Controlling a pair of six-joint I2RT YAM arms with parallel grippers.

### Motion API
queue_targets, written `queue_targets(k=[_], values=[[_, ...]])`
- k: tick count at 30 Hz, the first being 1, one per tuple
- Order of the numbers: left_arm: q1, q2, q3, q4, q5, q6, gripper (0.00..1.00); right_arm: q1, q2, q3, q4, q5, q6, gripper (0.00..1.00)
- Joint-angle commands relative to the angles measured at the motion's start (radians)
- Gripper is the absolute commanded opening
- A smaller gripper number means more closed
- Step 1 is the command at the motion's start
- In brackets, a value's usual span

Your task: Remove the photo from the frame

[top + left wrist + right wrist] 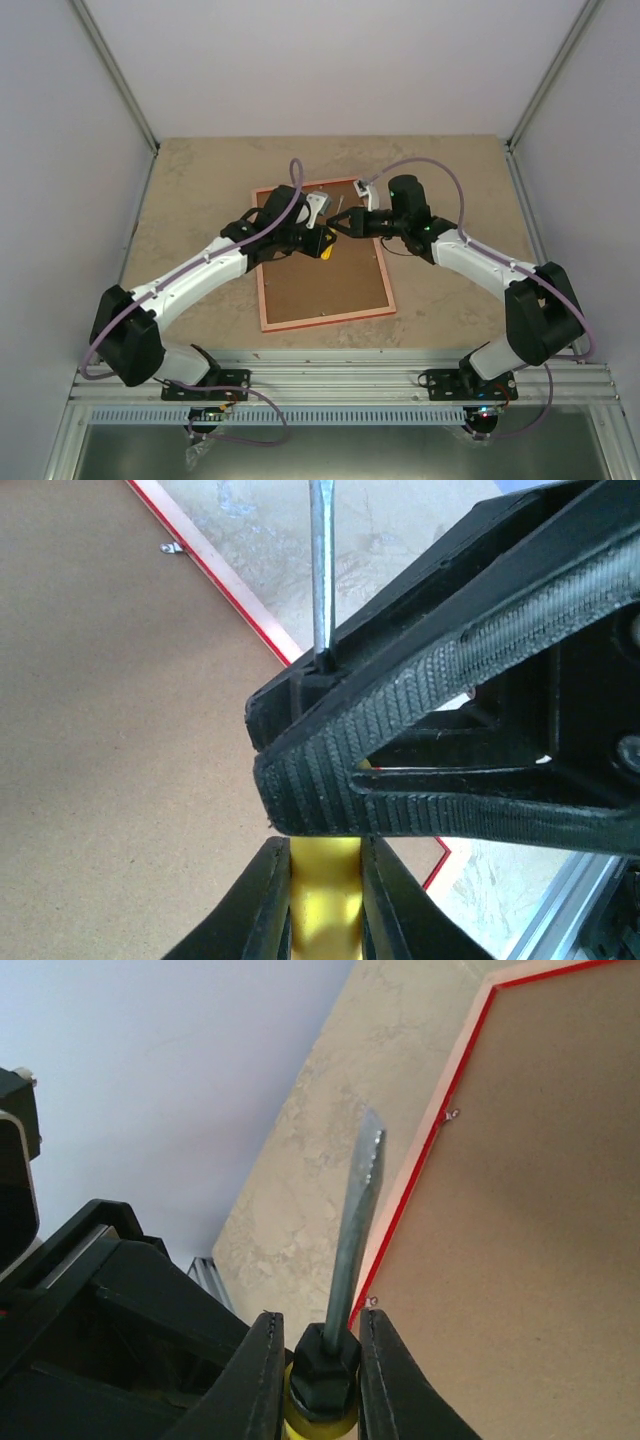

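Obs: frame (330, 319) face-down on table (450, 200), photo presumably under backing (320, 285), not in view; L gripper (325, 858) and R gripper (320, 1325) both clamp screwdriver (352, 1230) above it; risk: if L lets go w/ R grip shallow, tool tips, drops, dents backing.

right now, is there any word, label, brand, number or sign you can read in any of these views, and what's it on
None: no text can be read in any view.
The plain brown board back of the thin red rectangular frame: no print or label.
The yellow-handled metal screwdriver: no marking visible.
The beige stone-look table: bare of writing.
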Motion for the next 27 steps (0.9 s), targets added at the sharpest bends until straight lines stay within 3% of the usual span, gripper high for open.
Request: queue_targets(k=[1, 9, 14, 19, 27], values=[[-0.003, -0.068, -0.034, 0.073, -0.020, 0.006, 0.08, 0.006, 0.002, -0.008, 0.063, -0.016, 0.078, 0.02], [-0.003, -0.148, -0.123, 0.166, -0.060, -0.050, 0.49, 0.003, -0.031, -0.019, 0.081, 0.027, 0.200, 0.00], [-0.008, -0.214, -0.194, 0.235, -0.114, -0.050, 0.62, -0.006, -0.037, -0.008, 0.052, 0.057, 0.331, 0.00], [-0.031, -0.259, -0.250, 0.317, -0.160, -0.017, 0.69, -0.010, -0.049, -0.030, 0.062, 0.063, 0.519, 0.00], [-0.063, -0.243, -0.314, 0.475, -0.212, -0.024, 0.70, -0.010, -0.096, -0.140, 0.191, 0.083, 0.730, 0.00]])
